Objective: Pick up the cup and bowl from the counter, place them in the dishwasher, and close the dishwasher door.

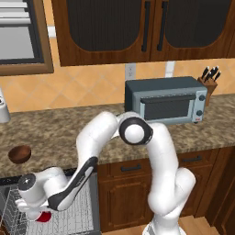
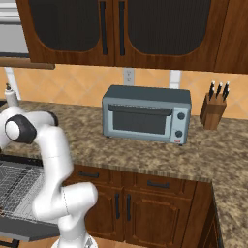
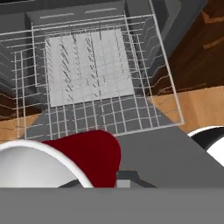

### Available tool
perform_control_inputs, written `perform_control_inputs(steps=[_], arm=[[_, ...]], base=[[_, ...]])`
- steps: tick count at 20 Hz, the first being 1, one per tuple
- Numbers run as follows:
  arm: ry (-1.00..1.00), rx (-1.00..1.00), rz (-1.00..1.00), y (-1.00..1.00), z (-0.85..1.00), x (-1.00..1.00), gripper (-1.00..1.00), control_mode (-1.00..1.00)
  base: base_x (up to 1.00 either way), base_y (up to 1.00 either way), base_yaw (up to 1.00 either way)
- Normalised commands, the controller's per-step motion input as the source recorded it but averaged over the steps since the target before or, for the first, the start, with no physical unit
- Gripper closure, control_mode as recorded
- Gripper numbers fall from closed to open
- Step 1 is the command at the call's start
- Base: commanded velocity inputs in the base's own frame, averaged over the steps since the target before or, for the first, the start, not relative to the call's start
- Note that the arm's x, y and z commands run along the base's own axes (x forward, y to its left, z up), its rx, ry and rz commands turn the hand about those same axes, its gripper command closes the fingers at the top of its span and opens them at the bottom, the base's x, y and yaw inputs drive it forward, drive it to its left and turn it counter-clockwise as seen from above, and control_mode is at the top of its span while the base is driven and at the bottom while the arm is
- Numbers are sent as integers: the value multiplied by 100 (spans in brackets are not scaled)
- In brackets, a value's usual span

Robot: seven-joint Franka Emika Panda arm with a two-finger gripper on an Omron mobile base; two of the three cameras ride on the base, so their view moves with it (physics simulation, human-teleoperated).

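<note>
The tool (image 1: pixel 37 215) gripped the small red plastic cup (image 3: pixel 89 155) over the white wire rack (image 3: pixel 87 70); lowering and release seemed next.

Small red tapered plastic cup (image 3: pixel 94 155): white rim cut off at 7 o'clock in the hand view, base hidden behind the grey band; in the left base view just a red sliver under the white hand. Two-finger gripper (image 1: pixel 37 213) fingers hidden by the hand body there. White wire dishwasher rack (image 1: pixel 78 215) cut by the left base view's bottom edge. Knife block (image 1: pixel 209 85) handles too small to count.
</note>
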Motion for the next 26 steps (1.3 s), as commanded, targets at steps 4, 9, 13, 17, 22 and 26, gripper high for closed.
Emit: perform_control_inputs(steps=[4, 9, 13, 17, 22, 26], arm=[[0, -21, 6, 52, -72, -18, 100, -100], [-1, -9, 1, 25, -52, -4, 100, -100], [0, -6, 2, 10, -54, 13, 100, -100], [-1, -3, 1, 9, -58, 13, 100, -100], [-7, 0, 0, 1, -21, 33, 100, -100], [0, -3, 0, 1, -2, 32, 100, -100]], base=[[0, 0, 0], [0, 0, 0], [0, 0, 0], [0, 0, 0], [0, 0, 0], [0, 0, 0]])
